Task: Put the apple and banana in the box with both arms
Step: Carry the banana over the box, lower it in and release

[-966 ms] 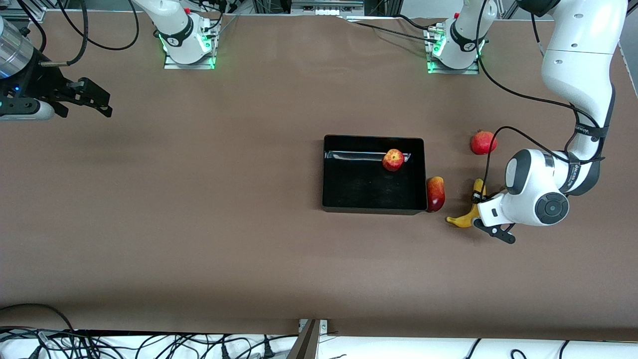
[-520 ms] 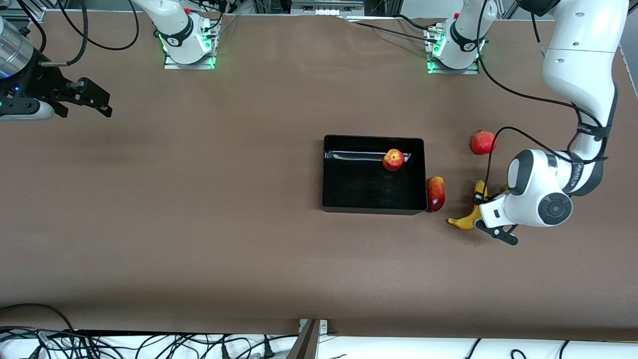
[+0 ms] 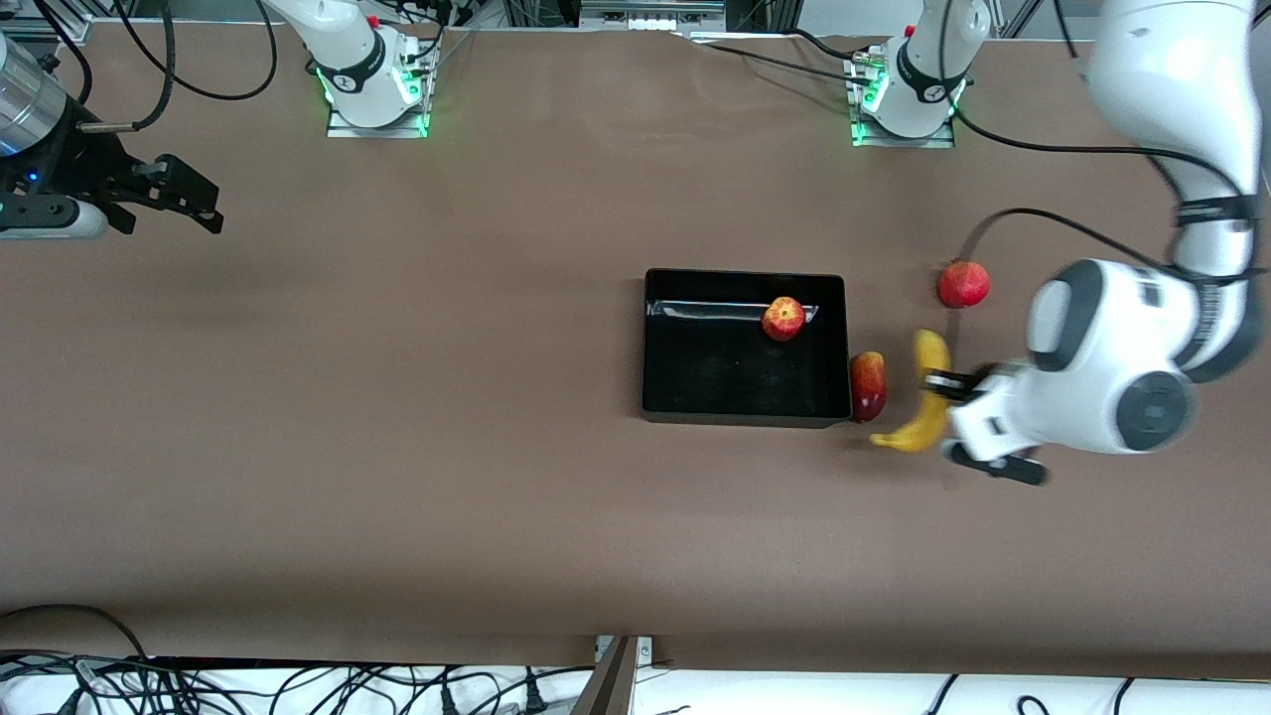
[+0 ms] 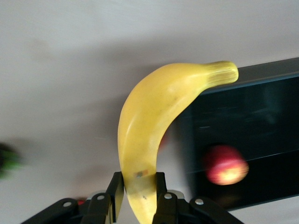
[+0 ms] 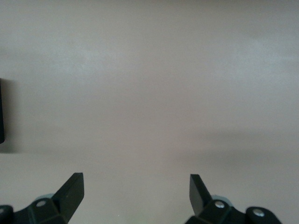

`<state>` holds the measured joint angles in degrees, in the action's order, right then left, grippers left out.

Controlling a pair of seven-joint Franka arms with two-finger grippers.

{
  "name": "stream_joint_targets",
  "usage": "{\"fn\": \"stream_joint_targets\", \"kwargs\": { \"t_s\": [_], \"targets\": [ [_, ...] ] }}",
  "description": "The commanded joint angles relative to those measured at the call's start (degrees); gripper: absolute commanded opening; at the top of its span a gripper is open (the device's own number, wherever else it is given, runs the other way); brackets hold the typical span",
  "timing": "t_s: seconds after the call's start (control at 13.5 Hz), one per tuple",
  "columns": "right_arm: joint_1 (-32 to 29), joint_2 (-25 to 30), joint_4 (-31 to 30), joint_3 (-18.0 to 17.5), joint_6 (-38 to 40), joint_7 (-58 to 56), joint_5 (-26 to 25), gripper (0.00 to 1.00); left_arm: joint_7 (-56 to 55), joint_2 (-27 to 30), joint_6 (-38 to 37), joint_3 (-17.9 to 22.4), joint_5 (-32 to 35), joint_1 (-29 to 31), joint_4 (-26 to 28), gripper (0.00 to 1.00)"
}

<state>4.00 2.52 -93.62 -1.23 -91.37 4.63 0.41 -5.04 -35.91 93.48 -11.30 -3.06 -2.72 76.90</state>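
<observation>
The black box [image 3: 657, 343] sits mid-table, with the apple [image 3: 783, 319] inside it by the wall nearest the robot bases. My left gripper [image 3: 943, 417] is shut on the yellow banana [image 3: 923, 395] and holds it in the air over the table beside the box, at the left arm's end. In the left wrist view the banana [image 4: 149, 135] stands up from between the fingers [image 4: 116, 193], with the box [image 4: 252, 121] and apple [image 4: 226, 164] past it. My right gripper [image 3: 189, 199] is open and empty, and waits at the right arm's end of the table.
An elongated red-yellow oval fruit [image 3: 867, 385] lies against the box's outer wall at the left arm's end. A uniformly red round fruit with a crown [image 3: 962, 284] lies farther from the front camera, toward the left arm's end. Cables hang along the table's near edge.
My left gripper has lifted the banana off the table and carried it slightly toward the box. The right arm has not moved.
</observation>
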Motion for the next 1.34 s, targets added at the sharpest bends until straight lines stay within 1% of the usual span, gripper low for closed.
{"fn": "stream_joint_targets", "kwargs": {
  "t_s": [0.0, 0.07, 0.22, 0.3, 0.45, 0.52, 0.59, 0.67, 0.74, 0.82, 0.97, 1.11, 1.19, 1.26],
  "targets": [
    [-0.6, -0.1, 0.9, -0.3, 0.6, 0.5, 0.4, 1.00, -16.8, -0.9, 1.4, -1.7, -1.9, -8.2, -0.4, 0.02],
    [-0.6, -0.1, 0.9, -0.3, 0.6, 0.5, 0.4, 1.00, -23.4, -1.0, 4.0, -1.7, -1.8, -11.8, 1.0, 0.02],
    [-0.6, -0.1, 0.9, -0.3, 0.6, 0.5, 0.4, 1.00, -31.8, -2.3, 8.7, -1.6, -1.2, -16.0, 3.2, 0.02],
    [-0.6, -0.1, 0.9, -0.3, 0.6, 0.5, 0.4, 1.00, -34.1, -2.8, 10.6, -1.6, -1.2, -17.6, 4.6, 0.02],
    [-0.6, -0.1, 0.9, -0.3, 0.6, 0.5, 0.4, 1.00, -36.8, -3.0, 14.8, -1.5, -1.0, -18.5, 9.2, 0.04],
    [-0.6, -0.1, 0.9, -0.3, 0.6, 0.5, 0.4, 1.00, -36.9, -3.0, 17.1, -1.5, -1.0, -19.0, 11.4, 0.06],
    [-0.6, -0.1, 0.9, -0.3, 0.6, 0.5, 0.4, 1.00, -36.9, -3.2, 18.8, -1.5, -1.0, -19.1, 12.6, 0.14],
    [-0.6, -0.1, 0.9, -0.3, 0.6, 0.5, 0.4, 1.00, -36.8, -3.5, 19.4, -1.4, -1.0, -19.0, 12.7, 0.77],
    [-0.6, -0.1, 0.9, -0.3, 0.6, 0.5, 0.4, 1.00, -36.7, -3.3, 19.1, -1.2, -1.0, -18.6, 12.5, 1.00],
    [-0.6, -0.1, 0.9, -0.3, 0.7, 0.5, 0.4, 1.00, -36.4, -2.5, 18.2, -1.0, -1.0, -17.9, 12.0, 1.00],
    [-0.6, -0.1, 0.9, -0.3, 0.6, 0.5, 0.4, 1.00, -35.7, 1.4, 12.4, -0.8, -0.9, -14.3, 9.6, 1.00],
    [-0.6, -0.1, 0.9, -0.3, 0.6, 0.5, 0.4, 1.00, -32.8, 4.1, 5.3, -0.8, -0.8, -8.7, 4.1, 1.00],
    [-0.6, -0.1, 0.9, -0.3, 0.6, 0.5, 0.4, 1.00, -28.8, 4.6, 1.0, -0.7, -0.7, -6.9, 1.1, 1.00],
    [-0.6, -0.1, 0.9, -0.3, 0.6, 0.5, 0.4, 1.00, -23.8, 5.0, -3.7, -0.7, 0.9, -4.7, -2.1, 1.00]
  ]
}}
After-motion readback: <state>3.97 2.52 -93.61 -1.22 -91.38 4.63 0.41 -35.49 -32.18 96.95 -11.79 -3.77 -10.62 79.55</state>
